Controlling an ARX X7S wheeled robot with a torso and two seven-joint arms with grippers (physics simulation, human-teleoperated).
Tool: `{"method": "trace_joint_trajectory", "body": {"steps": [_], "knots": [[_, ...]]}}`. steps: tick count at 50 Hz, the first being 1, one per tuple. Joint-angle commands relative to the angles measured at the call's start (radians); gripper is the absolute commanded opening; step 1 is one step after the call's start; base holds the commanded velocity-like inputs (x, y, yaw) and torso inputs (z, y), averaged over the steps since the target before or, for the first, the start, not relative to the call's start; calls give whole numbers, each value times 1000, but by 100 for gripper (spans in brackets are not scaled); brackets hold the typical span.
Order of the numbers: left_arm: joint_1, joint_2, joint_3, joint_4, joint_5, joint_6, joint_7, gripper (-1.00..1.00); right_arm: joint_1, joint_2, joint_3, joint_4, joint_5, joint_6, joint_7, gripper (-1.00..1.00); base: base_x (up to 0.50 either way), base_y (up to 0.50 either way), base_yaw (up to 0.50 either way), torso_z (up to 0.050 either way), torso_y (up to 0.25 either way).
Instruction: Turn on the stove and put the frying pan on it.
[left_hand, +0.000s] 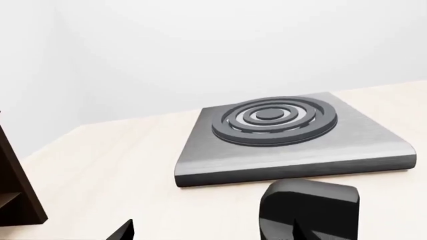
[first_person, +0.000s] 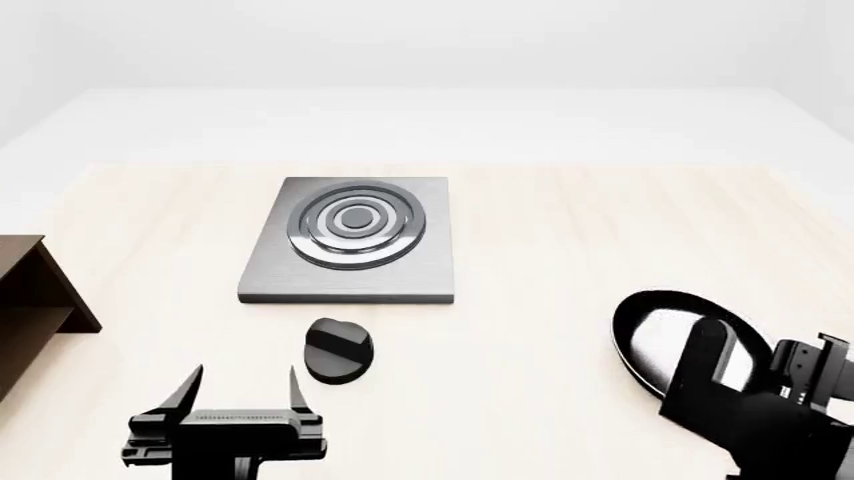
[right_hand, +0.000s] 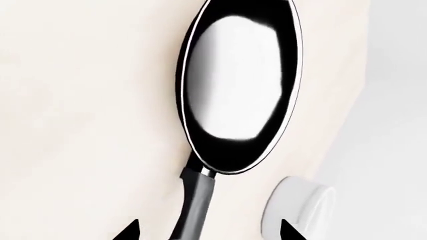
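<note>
With both claws released, your left claw (first_person: 246, 392) sits just short of the knob (first_person: 336, 350) before the stove (first_person: 350, 240), awaiting a turn, while your right claw (right_hand: 208, 231) hangs above the frying pan (right_hand: 237, 90) handle, ungrasped.

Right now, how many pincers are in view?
2: the left pincer hangs open just short of the round black knob; the right pincer hangs above the frying pan handle, open.

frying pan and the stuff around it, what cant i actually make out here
- Frying pan: in the head view the right arm covers its near side and handle.
- Pan handle: the right wrist view's edge cuts off its end.
- White bowl: partly cut off there; absent from the head view.
- Knob: its setting is too small to read.
</note>
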Motion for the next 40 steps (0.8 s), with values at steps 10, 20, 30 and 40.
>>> {"method": "trace_joint_trajectory", "body": {"steps": [10, 20, 30, 40], "knots": [[-4, 15, -12, -10, 17, -6, 20, 100, -297, -117, 457, 22, 301, -91, 290, 100, 0, 0, 0, 0, 0], [-9, 13, 2, -5, 25, -17, 17, 100, -364, -121, 570, 75, 349, -107, 346, 100, 0, 0, 0, 0, 0], [-12, 11, 7, 1, 30, -25, 8, 100, -388, -121, 606, 148, 366, -138, 394, 100, 0, 0, 0, 0, 0], [-13, 9, 14, 3, 33, -29, 4, 100, -408, -132, 677, 176, 377, -151, 449, 100, 0, 0, 0, 0, 0]]}}
